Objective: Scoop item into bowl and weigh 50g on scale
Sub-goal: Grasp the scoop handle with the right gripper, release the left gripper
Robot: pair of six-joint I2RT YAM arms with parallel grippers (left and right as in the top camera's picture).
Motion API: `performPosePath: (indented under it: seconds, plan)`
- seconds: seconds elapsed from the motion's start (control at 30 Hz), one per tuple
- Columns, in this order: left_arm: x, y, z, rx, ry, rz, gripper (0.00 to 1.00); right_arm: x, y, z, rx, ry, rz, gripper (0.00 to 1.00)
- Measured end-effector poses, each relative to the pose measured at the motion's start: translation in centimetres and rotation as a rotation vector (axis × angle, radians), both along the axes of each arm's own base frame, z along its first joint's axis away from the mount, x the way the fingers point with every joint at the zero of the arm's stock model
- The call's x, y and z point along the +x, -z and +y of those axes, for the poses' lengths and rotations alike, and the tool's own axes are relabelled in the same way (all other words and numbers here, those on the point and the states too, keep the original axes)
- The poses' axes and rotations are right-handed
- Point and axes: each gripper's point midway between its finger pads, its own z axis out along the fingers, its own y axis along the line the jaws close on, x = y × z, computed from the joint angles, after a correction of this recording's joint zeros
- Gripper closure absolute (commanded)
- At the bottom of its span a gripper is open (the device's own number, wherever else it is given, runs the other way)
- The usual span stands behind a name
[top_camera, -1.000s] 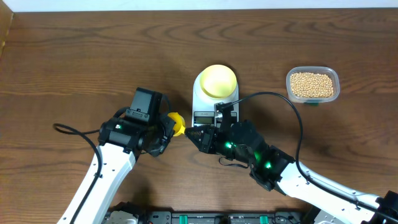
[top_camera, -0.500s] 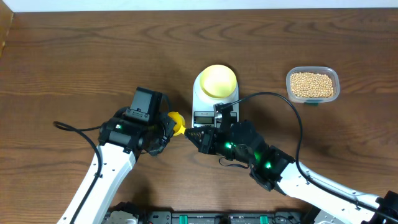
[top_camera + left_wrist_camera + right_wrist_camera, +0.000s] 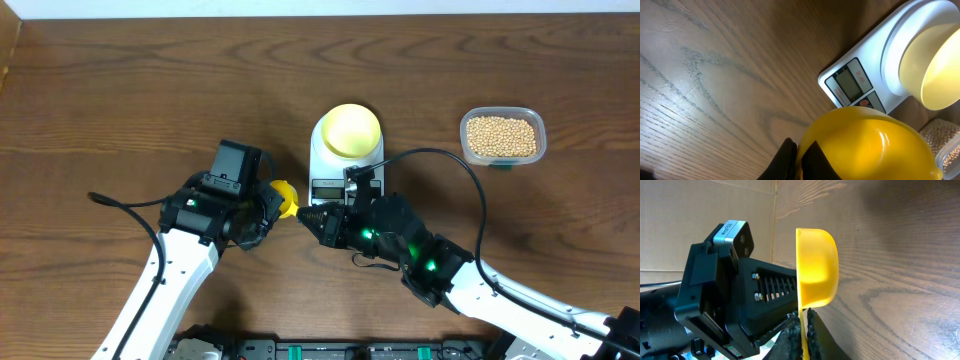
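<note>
- Two robot arms are meeting in the lower middle of the overhead view, just below the scale.
- A yellow scoop is sitting between their tips, just to the left of the scale's little screen.
- The right gripper is pointing toward the left of the frame. In the right wrist view its two dark fingers are squeezing together on the scoop's thin handle.
- In that same view the scoop is standing on its edge. Its round side is bulging toward the right of the frame, and its flat open side is facing the other arm.
- The left gripper is reaching the scoop from the left side.
- At the bottom of the left wrist view, one black finger is lying right against the scoop's rim. The other finger is right beside it, and this gripper is squeezing the scoop.
- The pale bowl is sitting on the upper part of the scale, in the upper middle of the overhead view.
- The beans are lying in a clear tub at the upper right, well apart from the scale and both grippers.
- Everything is resting on a brown wooden table.
- The numbers on the screen are too small to read.
</note>
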Motion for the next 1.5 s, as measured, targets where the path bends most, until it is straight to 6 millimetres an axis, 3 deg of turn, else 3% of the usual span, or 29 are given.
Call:
performPosePath:
  seconds: [0.17,0.3,0.53,1.0,1.33,1.37,1.4,1.47,1.5]
  plan:
    - [-0.02,0.01,0.01,0.001,0.002,0.0,0.93,-0.01,-0.02,0.01,0.001,-0.001,0.0,0.99]
    - [-0.02,0.01,0.01,0.001,0.002,0.0,0.93,-0.01,-0.01,0.01,0.0,-0.001,-0.001,0.9]
    - [-0.06,0.03,0.03,0.002,0.003,0.002,0.93,-0.01,-0.01,0.01,0.001,0.0,0.002,0.88]
    - [-0.15,0.06,0.06,0.003,0.003,0.006,0.93,0.0,-0.02,0.01,0.002,0.0,0.002,0.99]
    - [-0.22,0.1,0.13,0.007,0.002,0.009,0.92,-0.05,0.18,-0.04,-0.005,0.001,0.008,0.99]
    - [-0.24,0.11,0.14,0.008,0.002,0.01,0.83,-0.08,0.38,-0.11,-0.012,0.002,0.013,0.99]
    - [-0.3,0.13,0.15,0.008,0.002,0.012,0.66,-0.1,0.5,-0.15,-0.016,0.002,0.016,0.99]
    - [-0.34,0.17,0.17,0.011,0.007,0.013,0.54,-0.11,0.68,-0.21,-0.026,0.002,0.015,0.99]
    - [-0.32,0.17,0.17,0.011,0.009,0.012,0.41,-0.13,0.85,-0.27,-0.036,-0.002,0.008,0.99]
